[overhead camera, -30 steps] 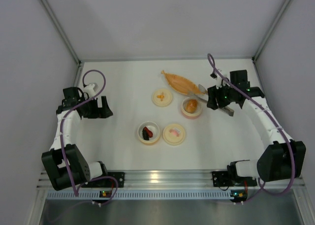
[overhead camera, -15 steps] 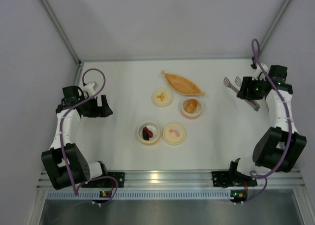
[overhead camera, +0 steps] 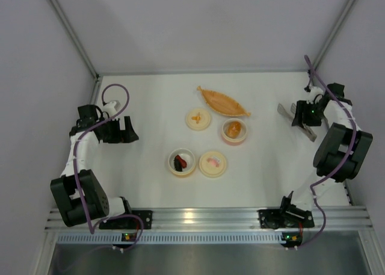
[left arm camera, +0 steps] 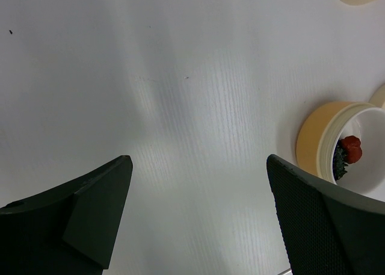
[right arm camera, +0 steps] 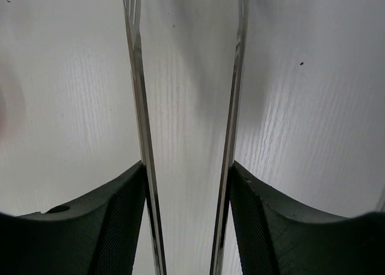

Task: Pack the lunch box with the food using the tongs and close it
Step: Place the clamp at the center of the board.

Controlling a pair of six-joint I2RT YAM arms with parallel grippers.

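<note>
The right gripper [overhead camera: 302, 114] is at a middling width, closed on the tongs [right arm camera: 137, 82]. Its two fingers [right arm camera: 114, 215] press on the outer faces of the two thin metal arms, one finger per arm. The arms run forward nearly parallel with a clear gap between them, so the tongs are gripped but not squeezed closed. They hang over bare table [overhead camera: 150, 185] at the far right edge, well away from all the food. Whether the tips touch the surface cannot be told.

The left gripper [left arm camera: 198, 166] stands fully wide and holds nothing, hovering on the left side of the table.

Location of the food:
- The black ridged piece [overhead camera: 178, 163] and the dark red piece [overhead camera: 182, 159] lie together in the near cream bowl [overhead camera: 180, 174].
- The orange-brown lump [overhead camera: 234, 128] sits in the pink-rimmed bowl [overhead camera: 234, 142].
- Two round cream lids [overhead camera: 198, 119] [overhead camera: 213, 163] lie beside the bowls, off them.
- The long orange boat-shaped dish [overhead camera: 224, 101] lies beyond the bowls.

Probable faults from here:
- Tong slip or rotation. The smooth, narrow arms offer little contact area, so a fast swing toward the bowls could twist them in the grip.
- Premature closing. Extra squeeze in transit would shut the tips before they straddle a piece.
- Bowl displacement. A steep or off-centre entry could push a light bowl aside or tip it.
- Dropped piece. The food is small, so uneven tip pressure could squirt it out.
</note>
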